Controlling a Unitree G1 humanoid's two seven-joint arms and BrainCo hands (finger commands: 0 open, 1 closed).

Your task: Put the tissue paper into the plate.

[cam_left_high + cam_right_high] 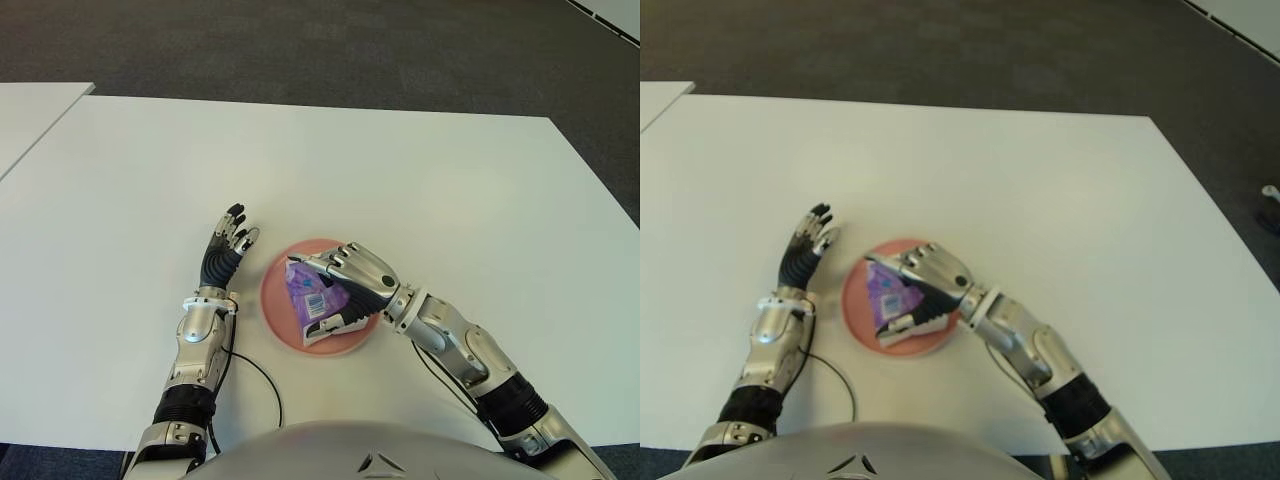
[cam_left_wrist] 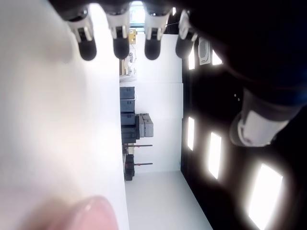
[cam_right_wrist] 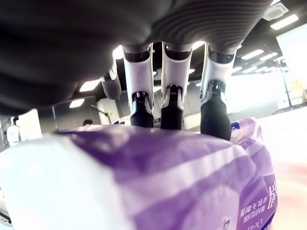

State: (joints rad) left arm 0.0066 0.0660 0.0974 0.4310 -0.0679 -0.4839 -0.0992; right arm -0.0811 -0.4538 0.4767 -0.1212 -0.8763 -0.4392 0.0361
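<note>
One right hand around tissue pack over plate

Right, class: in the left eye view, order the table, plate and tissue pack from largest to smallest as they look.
1. Table
2. Plate
3. Tissue pack, partly hidden by the right robot hand grasping it.

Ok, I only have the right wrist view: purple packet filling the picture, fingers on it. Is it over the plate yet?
Observer: Yes. The right hand holds the purple plastic tissue packet over the round pink plate.
Operator: Is it resting on the plate?
Observer: Cannot tell; the fingers are closed on it.
Operator: Left hand in the way?
Observer: No. The left hand shows open beside the plate, on its left, above the white table.
</note>
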